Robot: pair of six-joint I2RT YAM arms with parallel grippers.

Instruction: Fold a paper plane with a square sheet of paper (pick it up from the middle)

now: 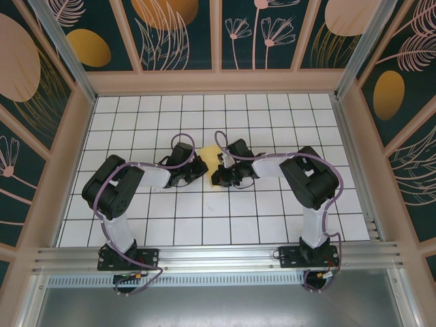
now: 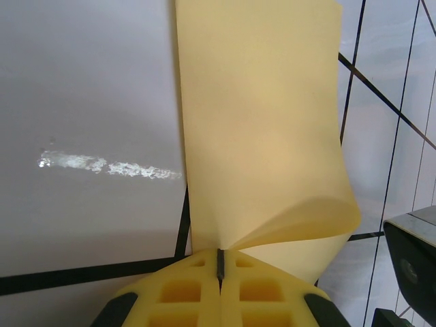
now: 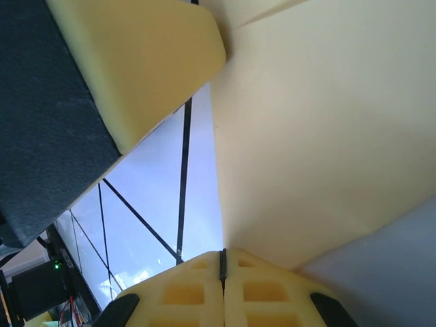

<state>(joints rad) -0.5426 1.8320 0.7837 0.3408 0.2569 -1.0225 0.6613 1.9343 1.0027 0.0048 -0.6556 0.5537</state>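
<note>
Early in the folding, to judge by the shape. Holding a yellow sheet of paper (image 1: 212, 151) near the middle of the desk (image 1: 272, 204), between the two arms, with the left pincer (image 1: 201, 166) on one side and the right pincer (image 1: 224, 168) on the other.

From the left wrist: clenched tight with the left pincer (image 2: 219, 262) on the sheet of paper (image 2: 266, 136), right where a soft, rounded bend runs into the seam of the closed tips. Stretching away from there in a long flat panel above the desk. No sharp crease along that bend yet, only a loose curl.

From the right wrist: clenched likewise with the right pincer (image 3: 223, 262), pinching what looks like an edge or corner of the same sheet of paper (image 3: 320, 136), close beside a yellow pad (image 3: 150, 61) of the other pincer.

Picked up, then, and probably bent over once. Left to do, as a judgement: flattening that first bend into a crease, turning the corners in for a nose, folding down the wings. Nothing like a pointed dart so far. Hard to tell from above how much of the paper rests on the desk and how much hangs clear.
</note>
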